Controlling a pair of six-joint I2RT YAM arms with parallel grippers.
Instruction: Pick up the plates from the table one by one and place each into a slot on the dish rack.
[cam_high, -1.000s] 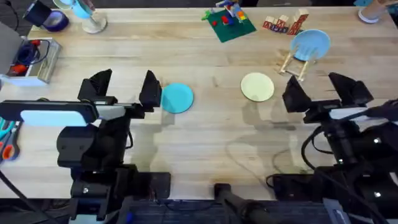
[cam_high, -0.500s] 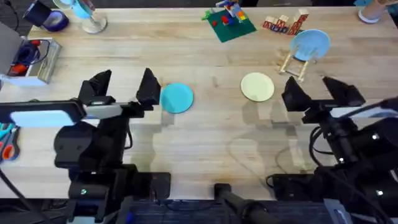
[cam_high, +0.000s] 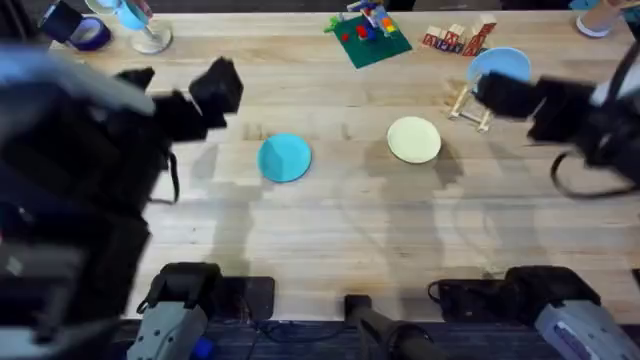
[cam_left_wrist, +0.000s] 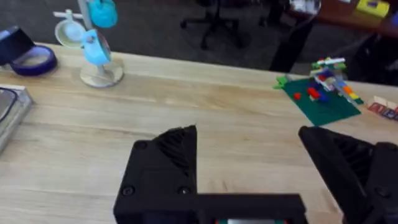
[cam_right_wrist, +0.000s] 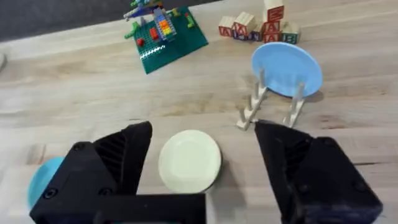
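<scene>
2 plates seen flat on table (cam_high: 330, 215), frame centre: teal plate (cam_high: 285, 157), yellow plate (cam_high: 414, 139). Rack (cam_high: 470, 104) upper right, blue plate (cam_high: 503, 66) slotted. Right gripper (cam_right_wrist: 202, 165) spread open, empty, yellow plate directly ahead, nearer. Left gripper (cam_left_wrist: 249, 165) open, empty.

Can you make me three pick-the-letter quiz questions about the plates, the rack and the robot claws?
1. Where is the sky-blue plate?
A. flat on the table
B. standing in the dish rack
C. in a claw

2. How many plates lie flat on the table?
A. one
B. two
C. four

3. How is the right claw?
A. open, holding nothing
B. shut on a plate
C. shut on a block

Answers:
1 B, it stands upright between the rack's slats.
2 B, the teal plate and the pale yellow-green plate both lie flat.
3 A, its fingers are spread wide by the rack.
</scene>
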